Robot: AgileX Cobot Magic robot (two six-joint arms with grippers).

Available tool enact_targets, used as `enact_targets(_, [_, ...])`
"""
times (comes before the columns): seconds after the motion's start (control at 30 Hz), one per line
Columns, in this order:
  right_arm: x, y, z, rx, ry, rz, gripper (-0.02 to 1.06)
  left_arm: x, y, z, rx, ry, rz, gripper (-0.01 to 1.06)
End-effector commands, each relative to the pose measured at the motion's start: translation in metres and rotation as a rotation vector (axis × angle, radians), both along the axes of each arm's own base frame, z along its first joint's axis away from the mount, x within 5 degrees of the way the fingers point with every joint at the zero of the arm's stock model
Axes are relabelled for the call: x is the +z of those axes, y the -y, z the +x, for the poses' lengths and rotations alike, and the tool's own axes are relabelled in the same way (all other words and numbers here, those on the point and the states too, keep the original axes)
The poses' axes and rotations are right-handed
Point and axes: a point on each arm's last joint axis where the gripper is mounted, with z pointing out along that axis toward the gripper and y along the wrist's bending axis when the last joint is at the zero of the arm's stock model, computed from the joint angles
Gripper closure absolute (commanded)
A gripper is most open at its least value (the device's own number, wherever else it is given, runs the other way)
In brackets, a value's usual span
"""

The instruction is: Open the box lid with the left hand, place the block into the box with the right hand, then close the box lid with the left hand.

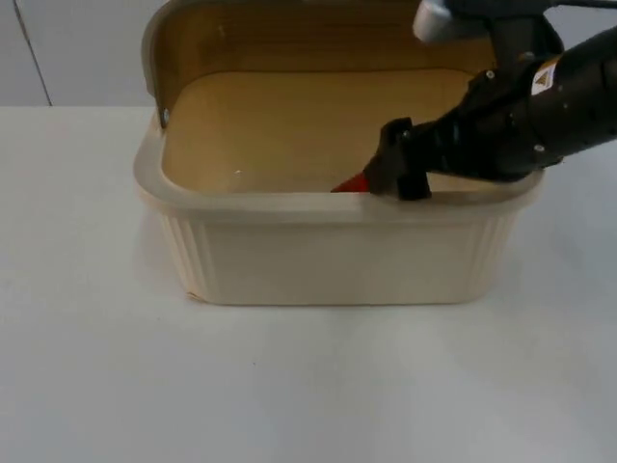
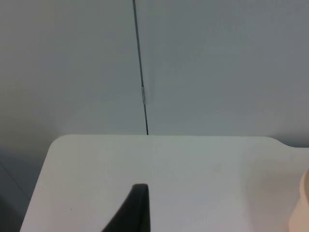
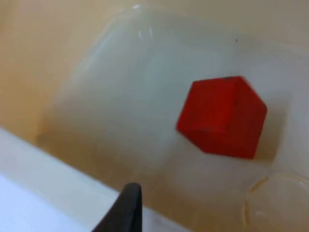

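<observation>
Block (image 3: pixel 221 116), a red cube, sits inside the box (image 1: pixel 337 260); whether it rests on the floor or hangs just above it I cannot tell. From the top camera only a red corner of it peeks past the near rim, just beside the right gripper (image 1: pixel 395 174).

Going left to right: the left gripper (image 2: pixel 133 212) waits off to the left of the box, over bare desk (image 1: pixel 96 367), facing the grey partition; whether its fingers are parted or closed I cannot tell. The lid (image 1: pixel 318 39) stands raised at the back of the box, hinged along the far rim. The right gripper reaches in over the near rim from the right side. In the right wrist view the block lies ahead of the fingers and apart from the one finger (image 3: pixel 126 208) that shows, so I judge it released; how wide the fingers are spread I cannot tell.

The closing move turns on the lid: it lies behind the box, the left arm is the nearer one to its left edge, and the right arm crosses under its swing.
</observation>
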Motion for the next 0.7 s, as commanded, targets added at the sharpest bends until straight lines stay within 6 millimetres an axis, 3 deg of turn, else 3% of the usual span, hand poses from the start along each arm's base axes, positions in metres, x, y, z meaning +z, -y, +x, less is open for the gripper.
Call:
enact_targets(0.0, [0.022, 0.007, -0.011, 0.014, -0.003, -0.006, 0.0, 0.0, 0.001, 0.0, -0.002, 0.006, -0.002, 0.0])
enact_targets(0.23, [0.063, 0.021, -0.037, 0.036, -0.034, -0.01, 0.0, 0.0, 0.001, -0.001, -0.003, 0.008, -0.004, 0.0])
enact_targets(0.37, [0.102, 0.034, -0.059, 0.066, -0.044, -0.037, 0.0, 0.001, 0.001, 0.0, 0.0, 0.018, -0.005, 0.0])
enact_targets(0.43, [0.107, 0.036, -0.061, 0.071, -0.04, -0.045, 0.0, 0.001, 0.001, 0.0, 0.0, 0.019, -0.004, 0.0])
enact_targets(0.53, [0.145, 0.041, -0.067, 0.081, 0.03, -0.04, 0.0, 0.001, 0.001, 0.0, 0.0, 0.019, -0.004, 0.0])
enact_targets(0.57, [0.145, 0.041, -0.067, 0.081, 0.03, -0.04, 0.0, 0.001, 0.001, 0.0, 0.0, 0.019, -0.004, 0.0])
enact_targets(0.67, [0.177, 0.043, -0.068, 0.08, 0.127, -0.006, 0.0, 0.002, 0.001, 0.0, 0.001, 0.021, -0.004, 0.0])
